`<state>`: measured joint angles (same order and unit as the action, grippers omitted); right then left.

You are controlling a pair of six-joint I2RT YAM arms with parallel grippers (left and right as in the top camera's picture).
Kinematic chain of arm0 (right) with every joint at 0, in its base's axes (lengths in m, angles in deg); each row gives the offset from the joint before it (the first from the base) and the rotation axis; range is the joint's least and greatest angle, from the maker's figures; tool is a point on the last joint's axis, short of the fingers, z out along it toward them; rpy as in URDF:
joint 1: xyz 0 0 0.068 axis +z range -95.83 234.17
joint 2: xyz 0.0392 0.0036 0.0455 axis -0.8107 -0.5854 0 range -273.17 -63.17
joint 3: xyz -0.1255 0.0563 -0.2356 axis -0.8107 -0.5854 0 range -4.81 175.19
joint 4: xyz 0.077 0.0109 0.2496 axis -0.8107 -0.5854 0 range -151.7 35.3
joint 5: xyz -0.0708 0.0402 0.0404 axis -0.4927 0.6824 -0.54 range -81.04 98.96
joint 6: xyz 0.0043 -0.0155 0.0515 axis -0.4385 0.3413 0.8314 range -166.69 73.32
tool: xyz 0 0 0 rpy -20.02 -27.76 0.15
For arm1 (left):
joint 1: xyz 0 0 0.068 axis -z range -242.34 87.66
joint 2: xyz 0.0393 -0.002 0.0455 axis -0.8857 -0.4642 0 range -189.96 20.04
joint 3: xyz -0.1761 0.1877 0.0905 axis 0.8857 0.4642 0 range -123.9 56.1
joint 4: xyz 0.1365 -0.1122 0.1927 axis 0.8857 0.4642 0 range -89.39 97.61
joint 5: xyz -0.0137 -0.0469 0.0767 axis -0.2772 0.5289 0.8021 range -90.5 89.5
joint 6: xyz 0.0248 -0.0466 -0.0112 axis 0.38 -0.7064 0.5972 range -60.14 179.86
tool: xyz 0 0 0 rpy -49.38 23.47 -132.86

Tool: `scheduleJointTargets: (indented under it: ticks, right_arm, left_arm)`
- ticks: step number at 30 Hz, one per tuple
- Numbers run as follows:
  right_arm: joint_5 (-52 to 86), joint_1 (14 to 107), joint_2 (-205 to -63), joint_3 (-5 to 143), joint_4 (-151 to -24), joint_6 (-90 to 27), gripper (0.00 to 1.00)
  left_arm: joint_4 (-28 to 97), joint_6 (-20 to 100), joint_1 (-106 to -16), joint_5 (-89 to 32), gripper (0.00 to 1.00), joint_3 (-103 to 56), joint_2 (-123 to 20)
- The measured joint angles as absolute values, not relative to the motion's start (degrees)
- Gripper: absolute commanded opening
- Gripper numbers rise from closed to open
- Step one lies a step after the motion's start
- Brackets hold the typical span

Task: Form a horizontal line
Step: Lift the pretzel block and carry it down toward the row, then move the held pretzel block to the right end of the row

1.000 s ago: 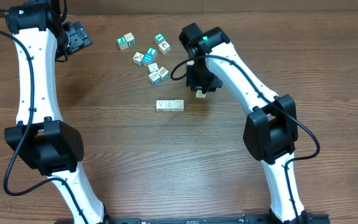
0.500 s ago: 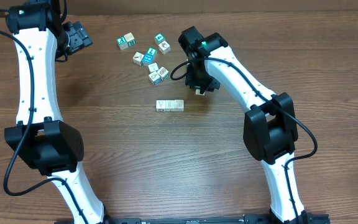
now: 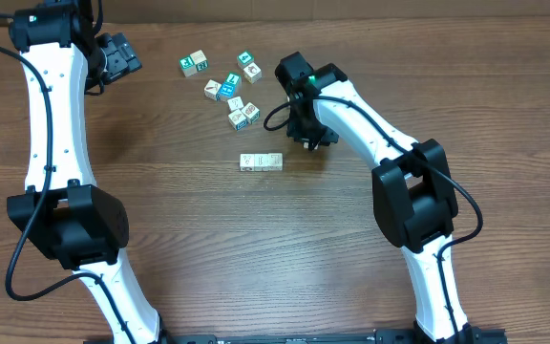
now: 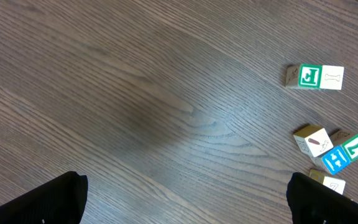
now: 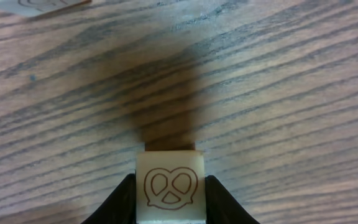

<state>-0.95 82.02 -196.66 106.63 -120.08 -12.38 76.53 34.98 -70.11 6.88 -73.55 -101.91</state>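
Your horizontal line [image 3: 261,161] lies near the middle of the table [image 3: 208,248], a short straight row of pale wooden cubes touching one another and running left to right. It looks like three cubes, though the seams are too small to count with certainty.

Just right of the row's right end and a little farther back hangs your right gripper [image 3: 308,140], apart from the row. Its wrist view shows the black fingers [image 5: 124,200] clamped on the two sides of one pale pretzel cube [image 5: 169,186], whose face carries a brown outline of a pretzel. A dark shadow lies on the wood beyond that cube. You cannot tell whether its underside touches the table. At the top left edge of that view, a corner of another pale cube [image 5: 39,5] shows. You cannot tell which cube it is.

Farther back from the row sit the loose cubes [image 3: 227,88], a scattered group with teal, green and white faces, well apart from the line.

Your left gripper [image 3: 117,57] is at the far left of the table, left of that group. Its jaws stand wide apart and hold nothing. In its wrist view, bare wood lies between the two dark fingertips [image 4: 48,202], and some loose cubes show at the right edge, one bearing a green letter [image 4: 314,77].
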Motion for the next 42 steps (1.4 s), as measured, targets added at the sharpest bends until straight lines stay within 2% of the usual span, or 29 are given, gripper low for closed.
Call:
scheduleJointTargets:
  ticks: [1,4,8,11,19,25,27,32,42]
  right_arm:
    - [-1.02,82.0,-196.62,106.15,-119.52,-12.36,0.29]
    - [-1.06,82.02,-196.62,104.77,-118.62,-12.51,0.44]
    - [-1.13,82.0,-196.71,102.91,-119.01,-12.27,0.68]
    - [-1.41,81.94,-196.73,102.82,-118.77,-12.29,0.76]
    - [-0.32,80.93,-196.75,104.62,-124.32,-12.21,0.84]
    - [2.06,78.24,-196.77,114.19,-130.88,-14.0,0.9]
    - [3.24,77.63,-196.77,118.23,-133.07,-15.02,1.0]
    - [4.97,77.3,-196.75,125.75,-135.78,-16.88,1.0]
    - [5.78,77.37,-196.77,124.37,-135.97,-19.57,0.97]
  left_arm:
    - [76.53,34.98,-70.11,6.88,0.99,-73.55,-101.91]
    - [76.53,34.98,-70.11,6.88,0.99,-73.55,-101.91]
    - [76.53,34.98,-70.11,6.88,1.0,-73.55,-101.91]
    - [76.53,34.98,-70.11,6.88,0.99,-73.55,-101.91]
    - [76.53,34.98,-70.11,6.88,1.0,-73.55,-101.91]
    - [76.53,34.98,-70.11,6.88,1.0,-73.55,-101.91]
    - [76.53,34.98,-70.11,6.88,1.0,-73.55,-101.91]
    - [76.53,34.98,-70.11,6.88,0.99,-73.55,-101.91]
    - [76.53,34.98,-70.11,6.88,0.99,-73.55,-101.91]
